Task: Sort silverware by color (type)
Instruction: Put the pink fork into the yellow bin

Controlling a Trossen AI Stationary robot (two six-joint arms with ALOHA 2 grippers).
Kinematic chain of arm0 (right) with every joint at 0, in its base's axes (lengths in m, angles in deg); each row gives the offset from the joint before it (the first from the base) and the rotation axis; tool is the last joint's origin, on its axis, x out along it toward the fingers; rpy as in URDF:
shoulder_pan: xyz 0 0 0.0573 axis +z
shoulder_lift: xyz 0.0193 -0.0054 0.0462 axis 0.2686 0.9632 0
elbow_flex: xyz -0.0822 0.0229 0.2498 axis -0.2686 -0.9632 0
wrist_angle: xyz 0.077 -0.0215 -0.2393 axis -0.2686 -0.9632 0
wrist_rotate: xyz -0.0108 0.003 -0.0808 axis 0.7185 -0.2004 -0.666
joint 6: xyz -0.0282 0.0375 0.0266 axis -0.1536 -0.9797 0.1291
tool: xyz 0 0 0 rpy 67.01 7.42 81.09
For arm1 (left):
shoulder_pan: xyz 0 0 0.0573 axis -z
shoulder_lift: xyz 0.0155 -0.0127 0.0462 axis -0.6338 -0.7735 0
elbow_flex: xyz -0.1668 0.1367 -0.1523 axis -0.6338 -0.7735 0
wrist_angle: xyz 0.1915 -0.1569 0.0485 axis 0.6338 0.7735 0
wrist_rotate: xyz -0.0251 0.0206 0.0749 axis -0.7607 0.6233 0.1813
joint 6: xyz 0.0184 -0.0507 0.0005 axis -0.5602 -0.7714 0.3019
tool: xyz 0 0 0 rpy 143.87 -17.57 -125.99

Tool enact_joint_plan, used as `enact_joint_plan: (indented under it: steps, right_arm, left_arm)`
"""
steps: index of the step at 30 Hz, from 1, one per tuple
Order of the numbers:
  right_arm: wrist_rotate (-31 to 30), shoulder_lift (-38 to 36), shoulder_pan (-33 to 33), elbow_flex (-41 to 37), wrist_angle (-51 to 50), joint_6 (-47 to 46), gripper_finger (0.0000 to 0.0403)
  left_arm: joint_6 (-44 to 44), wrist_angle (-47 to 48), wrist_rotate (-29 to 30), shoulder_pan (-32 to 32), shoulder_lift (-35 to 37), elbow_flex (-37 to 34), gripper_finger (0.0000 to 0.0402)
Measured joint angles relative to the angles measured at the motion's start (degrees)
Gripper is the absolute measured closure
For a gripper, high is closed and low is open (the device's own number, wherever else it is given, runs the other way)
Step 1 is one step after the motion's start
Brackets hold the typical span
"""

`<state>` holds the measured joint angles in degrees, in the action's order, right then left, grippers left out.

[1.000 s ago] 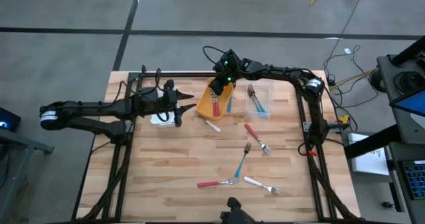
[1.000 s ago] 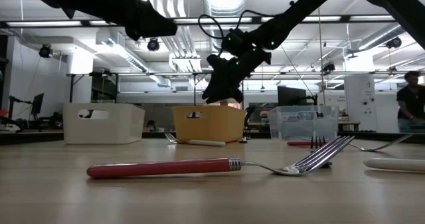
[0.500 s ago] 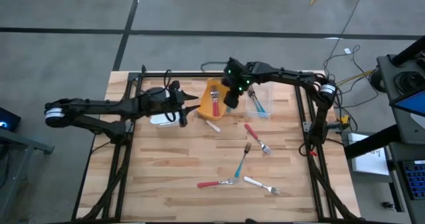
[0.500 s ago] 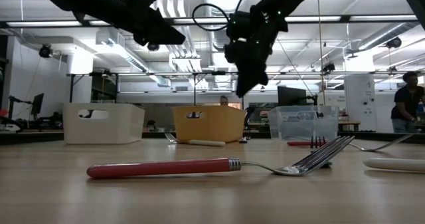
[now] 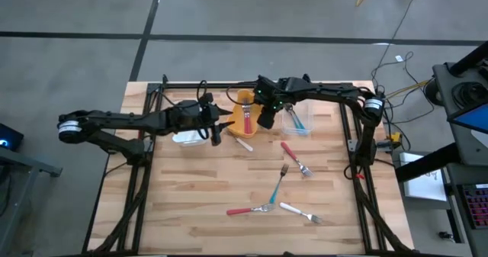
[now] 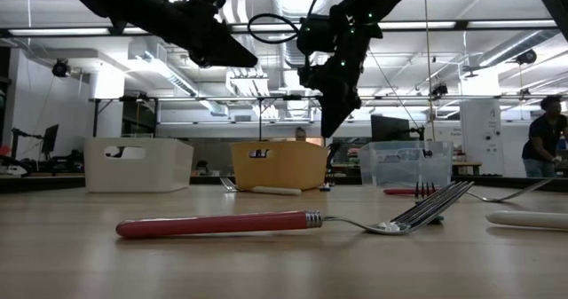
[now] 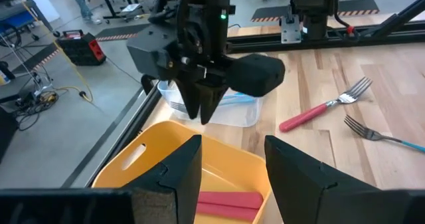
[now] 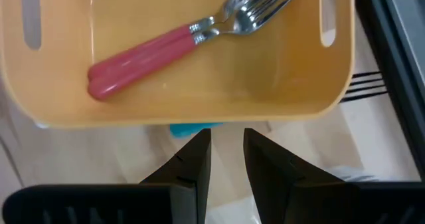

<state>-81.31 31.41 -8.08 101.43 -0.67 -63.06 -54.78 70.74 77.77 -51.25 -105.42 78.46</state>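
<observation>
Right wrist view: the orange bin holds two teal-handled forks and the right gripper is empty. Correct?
Not quite. In the right wrist view the orange bin holds two red-handled forks, not teal ones. The right gripper is indeed empty.

Robotics lab: ceiling ducts [image 6: 297, 2], workbenches, concrete floor [image 5: 76, 59].

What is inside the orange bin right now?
The orange bin holds red-handled forks, apparently two lying together. Whether more lie there cannot be seen; the right end effector covers part from above.
</observation>
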Motion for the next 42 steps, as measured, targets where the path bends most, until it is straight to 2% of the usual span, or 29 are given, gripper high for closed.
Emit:
enact_joint_plan:
  steps: [8,16,18,23,29,37,42]
  right_arm:
    - [0.2,0.6,0.0,-0.4,0.5,0.3,0.0323]
    - [-0.4,5.1,0.0,-0.8,2.0,0.9,0.0323]
    - [-2.0,5.5,0.0,-0.8,3.7,0.9,0.0323]
    - [-10.5,5.5,-0.6,-0.9,8.8,3.3,0.0323]
    - [-10.8,5.6,-2.1,-0.9,14.6,4.9,0.0323]
    - [-10.8,1.6,-1.7,-0.9,7.5,1.0,0.0323]
    - [-10.5,-3.1,1.9,-0.9,2.4,-5.3,0.0323]
  left_arm:
    - [-0.2,0.1,0.0,0.0,-0.3,-0.1,0.0257]
    - [0.0,0.0,0.0,0.0,-0.3,-0.1,0.0257]
    - [0.0,0.0,0.0,0.0,-0.3,-0.1,0.0257]
    - [0.0,0.0,0.0,0.0,-0.3,-0.1,0.0257]
    - [-0.6,0.0,0.0,0.0,-0.3,-0.1,0.0257]
    - [-1.5,-0.1,-0.1,0.0,0.0,-0.2,0.0257]
    - [-1.9,-0.3,-0.1,0.0,0.0,0.0,0.0257]
